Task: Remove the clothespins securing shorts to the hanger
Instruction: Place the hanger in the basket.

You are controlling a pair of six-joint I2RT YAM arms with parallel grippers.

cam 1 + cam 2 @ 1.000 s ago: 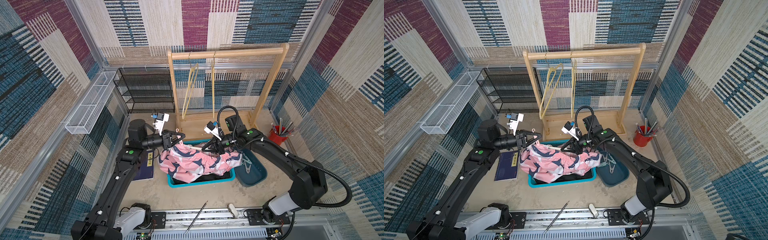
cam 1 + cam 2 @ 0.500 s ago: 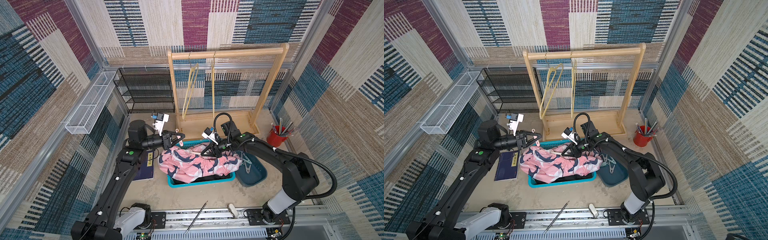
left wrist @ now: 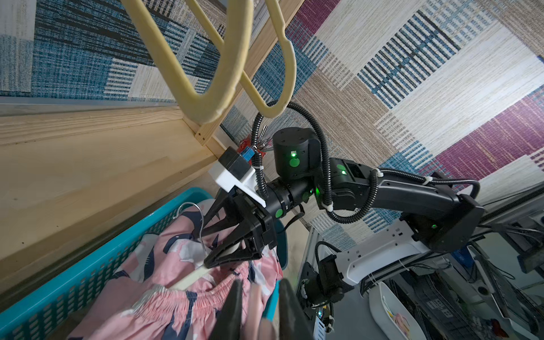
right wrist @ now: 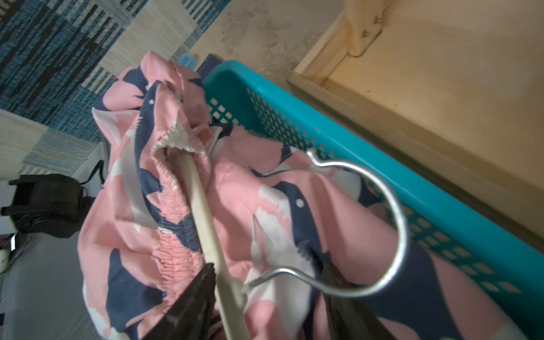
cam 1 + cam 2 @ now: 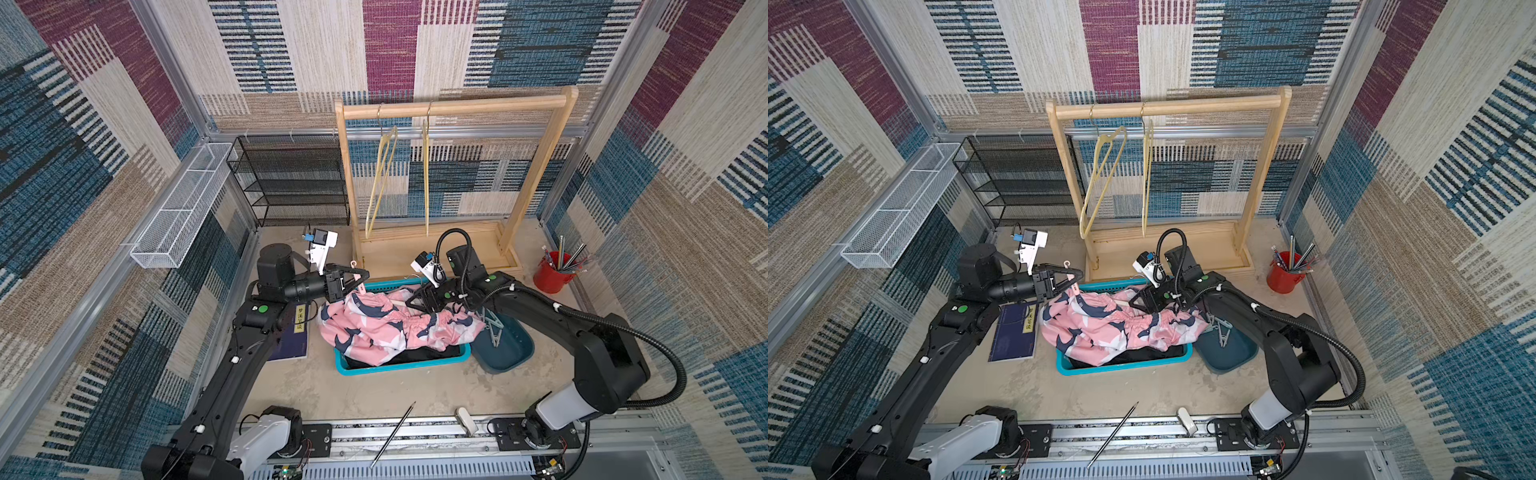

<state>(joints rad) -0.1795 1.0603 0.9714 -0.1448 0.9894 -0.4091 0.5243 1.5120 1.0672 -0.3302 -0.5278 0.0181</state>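
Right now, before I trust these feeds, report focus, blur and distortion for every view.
In both top views: even light, sharp, wide-angle stretch at the edges. Left wrist view: the left gripper and the small pink plastic clothespin it pinches are out of focus; the open right gripper is crisp. Right wrist view: soft throughout, the pink shark-print fabric shorts and slim cream hanger smeared.

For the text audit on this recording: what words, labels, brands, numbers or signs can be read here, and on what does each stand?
yellow label on the dark blue book: a vertical column of what look like Chinese characters, too small and blurred to read.
Nothing else: no other writing, brand, number or sign can be read in any view.
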